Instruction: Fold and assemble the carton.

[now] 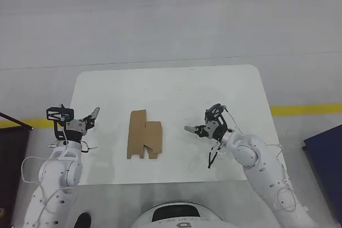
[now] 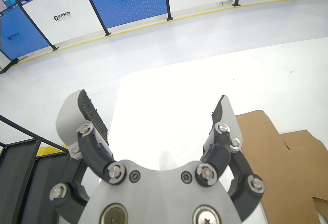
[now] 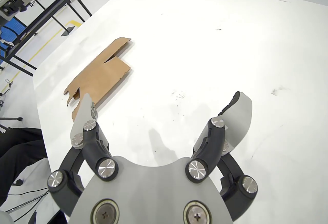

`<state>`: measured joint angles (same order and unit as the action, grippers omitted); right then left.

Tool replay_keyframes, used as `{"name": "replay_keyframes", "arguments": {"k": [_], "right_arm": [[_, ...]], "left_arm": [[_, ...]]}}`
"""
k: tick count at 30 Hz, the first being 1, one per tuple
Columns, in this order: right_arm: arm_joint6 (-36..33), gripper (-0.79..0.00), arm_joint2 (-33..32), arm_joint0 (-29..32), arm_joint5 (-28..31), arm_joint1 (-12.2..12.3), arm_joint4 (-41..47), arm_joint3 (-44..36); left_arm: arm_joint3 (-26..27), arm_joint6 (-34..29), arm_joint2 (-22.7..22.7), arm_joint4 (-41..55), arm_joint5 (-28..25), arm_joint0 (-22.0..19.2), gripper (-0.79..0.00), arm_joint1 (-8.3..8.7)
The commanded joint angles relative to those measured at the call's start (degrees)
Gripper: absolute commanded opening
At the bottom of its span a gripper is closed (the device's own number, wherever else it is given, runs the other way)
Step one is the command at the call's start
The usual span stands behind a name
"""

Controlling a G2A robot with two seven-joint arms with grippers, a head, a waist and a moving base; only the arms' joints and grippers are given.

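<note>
A flat, unfolded brown carton [image 1: 143, 135] lies on the white table [image 1: 176, 91], a little left of the middle. My left gripper [image 1: 92, 115] hovers over the table's left edge, open and empty, a short way left of the carton. In the left wrist view the left gripper [image 2: 153, 99] has wide-spread jaws, with the carton [image 2: 279, 158] off to one side. My right gripper [image 1: 196, 124] sits to the right of the carton, open and empty. The right wrist view shows the right gripper [image 3: 162, 96] above bare table, the carton [image 3: 102, 73] beyond one finger.
The table has rounded corners and bare room on its far half and right side. A yellow floor line [image 1: 310, 108] runs past the table on both sides. A dark metal rack [image 2: 23, 158] stands by the table's left edge.
</note>
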<state>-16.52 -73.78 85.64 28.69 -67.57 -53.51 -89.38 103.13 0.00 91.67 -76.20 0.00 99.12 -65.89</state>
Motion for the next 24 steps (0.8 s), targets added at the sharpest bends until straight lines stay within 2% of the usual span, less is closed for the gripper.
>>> {"name": "replay_keyframes", "arguments": {"k": [1,4,7,9,10,13,15,17,19,23,24], "right_arm": [[0.2,0.000,0.4,0.0,0.8,-0.1,1.1,0.1],[-4.5,0.000,3.5,-3.1,6.6,-0.6,13.2,4.8],[-10.9,0.000,7.6,-7.0,8.8,-1.5,26.2,9.5],[-15.7,0.000,10.4,-9.4,7.2,-2.1,33.6,12.7],[-17.2,0.000,11.4,-10.6,6.1,-2.4,34.9,13.3],[-18.4,-0.092,14.1,-11.7,2.8,-3.0,35.7,13.3],[-18.9,-0.188,15.4,-11.7,0.7,-3.2,35.8,12.5],[-19.4,-0.169,16.8,-11.7,-1.5,-3.4,35.1,11.4],[-19.8,-0.191,18.0,-11.7,-4.0,-3.6,33.9,10.7],[-21.0,-0.403,19.7,-12.0,-7.1,-3.9,33.3,10.3],[-21.1,-0.403,20.0,-12.1,-8.3,-3.9,32.8,10.5]], "left_arm": [[0.0,0.0,0.0,0.0,0.0,0.0,0.000,0.00],[0.0,0.0,0.0,0.0,0.0,0.0,0.000,0.00],[0.0,0.0,0.0,0.0,0.0,0.0,0.000,0.00],[0.0,0.0,0.0,0.0,0.0,0.0,0.000,0.00],[0.0,0.0,0.0,0.0,0.0,0.0,0.000,0.00],[0.0,0.0,0.0,0.0,0.0,0.0,0.000,0.00],[0.0,0.0,0.0,0.0,0.0,0.0,0.000,0.00],[0.0,0.0,0.0,0.0,0.0,0.0,0.000,0.00],[0.0,0.0,0.0,0.0,0.0,0.0,0.000,0.00],[0.0,0.0,0.0,0.0,0.0,0.0,0.000,0.00],[0.0,0.0,0.0,0.0,0.0,0.0,0.000,0.00]]}}
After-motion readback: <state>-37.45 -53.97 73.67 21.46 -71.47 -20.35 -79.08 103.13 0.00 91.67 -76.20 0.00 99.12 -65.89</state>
